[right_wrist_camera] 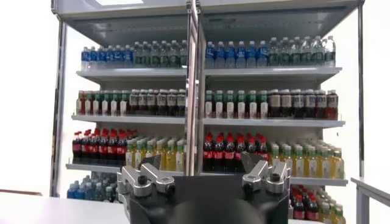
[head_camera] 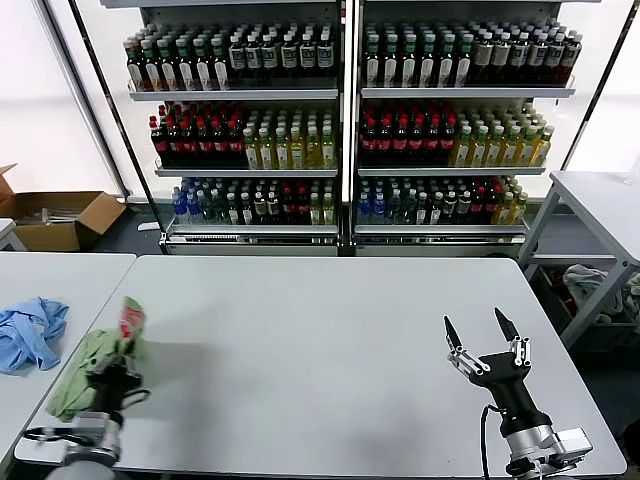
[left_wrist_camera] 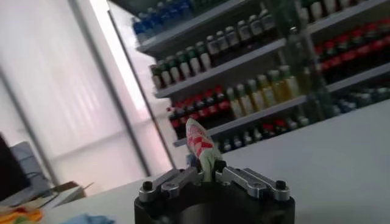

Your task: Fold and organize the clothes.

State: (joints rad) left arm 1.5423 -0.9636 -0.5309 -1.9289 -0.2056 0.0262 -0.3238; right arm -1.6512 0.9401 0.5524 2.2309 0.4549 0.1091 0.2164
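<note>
The shirt [head_camera: 100, 368] sat bunched at the bench's [head_camera: 320, 340] near left corner, a peak of it pinched shut in my left claw [head_camera: 118, 368] and lifted so the red-and-white checked print stood upright. I judged that the soft, limp green cloth needed a quick pull toward the bench's middle to spread flat before any fold. My right claw [head_camera: 483, 338] waited above the near right edge, its thin dark prongs spread wide, holding nothing.
</note>
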